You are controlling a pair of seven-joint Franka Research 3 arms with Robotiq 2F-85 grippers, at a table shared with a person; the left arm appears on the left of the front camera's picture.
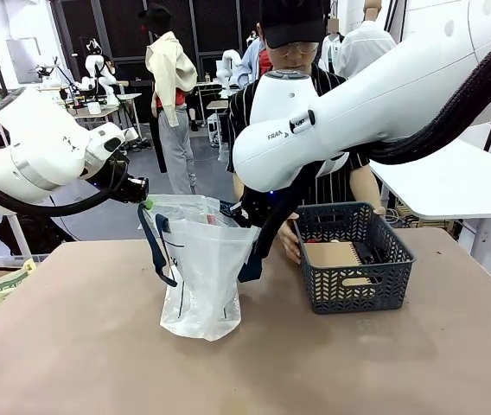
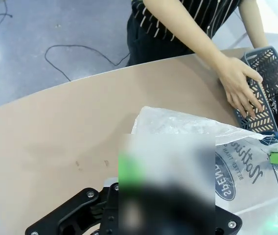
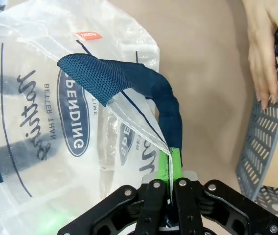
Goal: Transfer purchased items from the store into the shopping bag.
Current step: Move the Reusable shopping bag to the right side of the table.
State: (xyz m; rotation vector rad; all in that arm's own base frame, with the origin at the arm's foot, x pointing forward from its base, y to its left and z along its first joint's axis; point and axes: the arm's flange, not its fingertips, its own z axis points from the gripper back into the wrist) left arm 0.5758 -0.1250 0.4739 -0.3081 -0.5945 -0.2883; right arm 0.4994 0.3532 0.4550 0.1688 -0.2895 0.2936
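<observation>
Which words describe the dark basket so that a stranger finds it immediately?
On the brown table, look right of the translucent plastic bag with navy handles. There stands the dark grey rectangular plastic basket; only it has lattice sides and a thick rim.

Front cam sits robot-side, looking across the worktop (image 1: 73, 346) to the far edge. Both wrist cams look down from close up, sharing the shopping bag (image 2: 178, 122) and basket (image 3: 264, 142).

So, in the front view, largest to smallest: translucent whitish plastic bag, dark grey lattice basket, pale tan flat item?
1. bag and basket, too alike to rank; the bag stands nearer.
2. tan item, smallest.
</observation>
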